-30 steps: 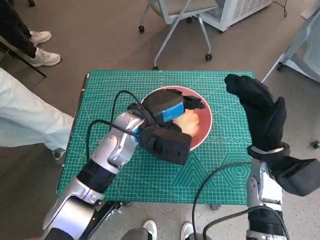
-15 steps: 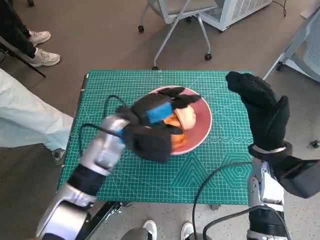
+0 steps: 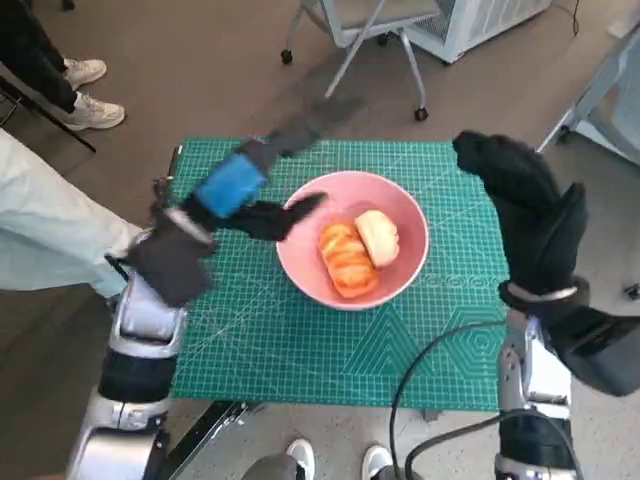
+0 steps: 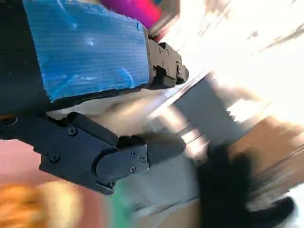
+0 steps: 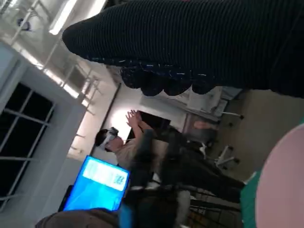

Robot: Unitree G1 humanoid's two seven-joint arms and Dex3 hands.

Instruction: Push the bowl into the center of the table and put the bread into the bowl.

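The pink bowl (image 3: 400, 230) sits near the middle of the green cutting mat (image 3: 300, 340). Two pieces of bread (image 3: 348, 258) lie in it, an orange-brown one beside a pale one (image 3: 379, 236). My left hand (image 3: 235, 188) is raised left of the bowl, blurred by motion, fingers spread, holding nothing. My right hand (image 3: 528, 215) is held up over the table's right edge, empty, fingers together. The left wrist view shows the blue-taped back of the left hand (image 4: 85, 52), a blur of pink bowl (image 4: 23, 161) and bread (image 4: 28, 209).
An office chair (image 3: 355, 40) stands beyond the table's far edge. A person's pale trouser leg (image 3: 50, 240) is at the left, with shoes (image 3: 85, 95) farther back. In the right wrist view a person (image 5: 137, 142) sits near a blue screen (image 5: 97, 187).
My left hand has lifted out of the bowl and swung up and left, leaving the bread lying in the bowl. The right hand has hardly moved.
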